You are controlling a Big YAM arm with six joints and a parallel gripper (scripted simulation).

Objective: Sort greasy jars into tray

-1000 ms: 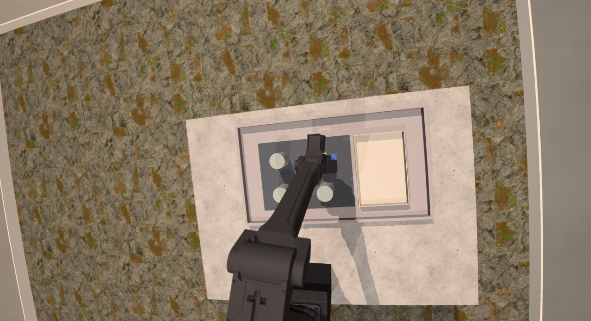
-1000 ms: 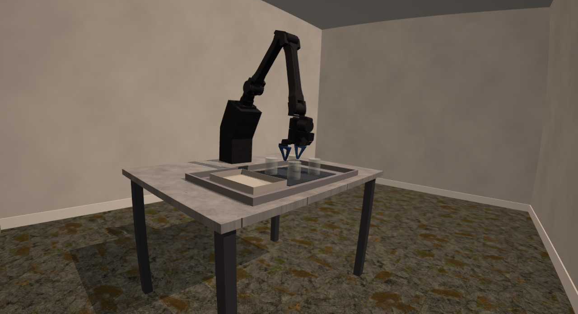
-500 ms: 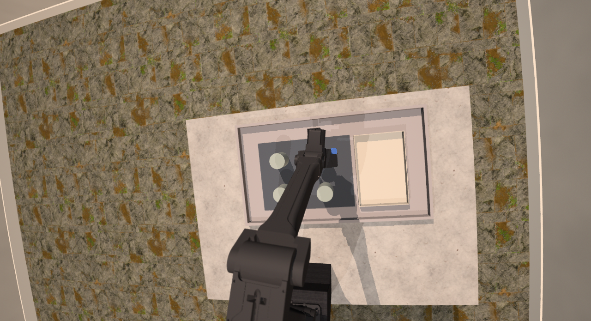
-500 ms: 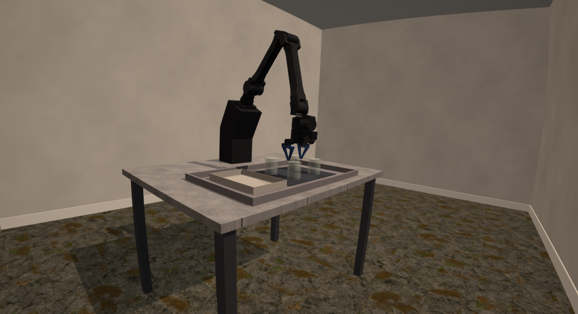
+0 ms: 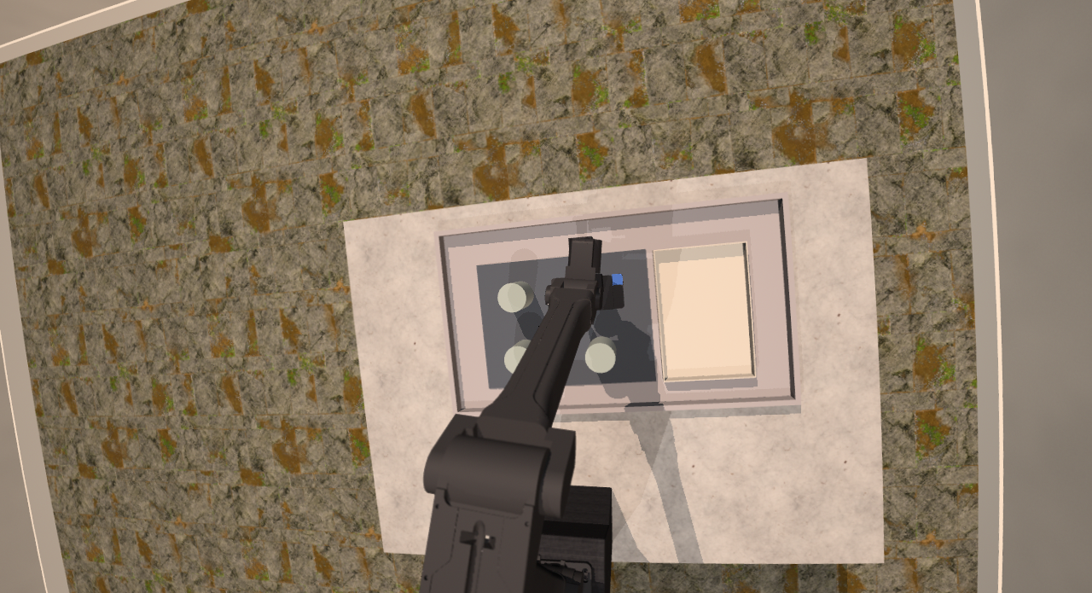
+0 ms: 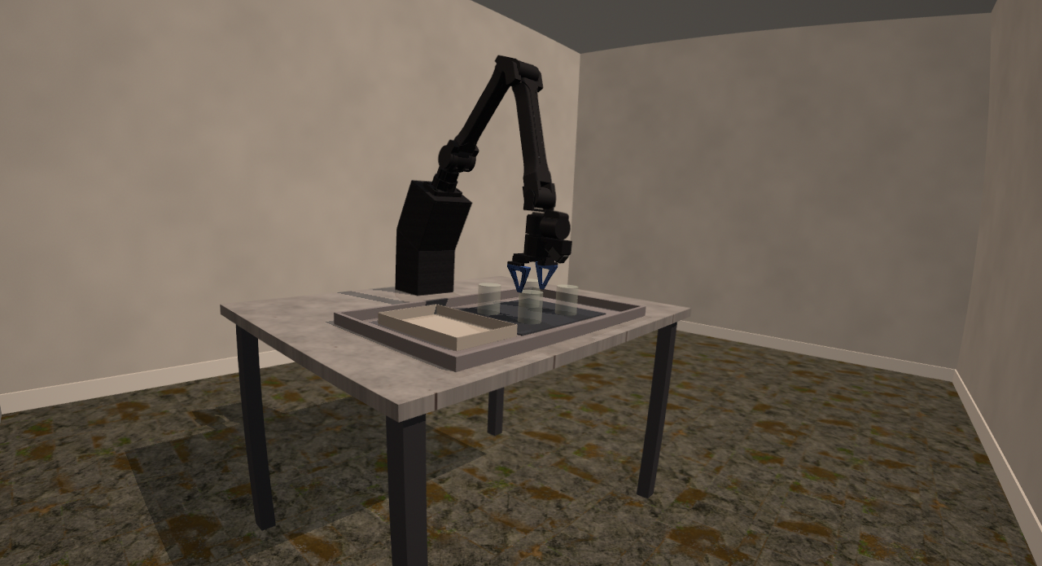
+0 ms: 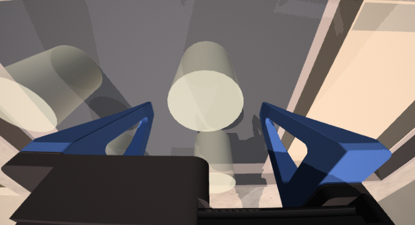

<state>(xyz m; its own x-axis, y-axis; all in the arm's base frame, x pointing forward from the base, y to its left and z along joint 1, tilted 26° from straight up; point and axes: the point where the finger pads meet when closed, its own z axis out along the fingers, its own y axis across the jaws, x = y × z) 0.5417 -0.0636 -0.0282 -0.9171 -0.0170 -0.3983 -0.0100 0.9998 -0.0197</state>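
Note:
My gripper (image 6: 531, 287) (image 7: 206, 107) is open and empty. It hangs just above the far right jar (image 6: 531, 309) (image 7: 205, 100), with one blue finger on each side of it, above its top. This jar stands mouth down on the dark mat (image 5: 492, 329) (image 7: 146, 40), hidden under my wrist in the overhead view. The far left jar (image 5: 515, 295) (image 7: 42, 89), the near left jar (image 5: 517, 356) and the near right jar (image 5: 601, 354) (image 7: 215, 166) also stand on the mat. The cream tray (image 5: 702, 315) (image 6: 437, 318) (image 7: 373, 82) to the right is empty.
Mat and tray lie in a shallow rimmed steel recess (image 5: 458, 322) on the table (image 5: 763, 475). My arm reaches from its black base (image 5: 565, 528) at the near edge over the near jars.

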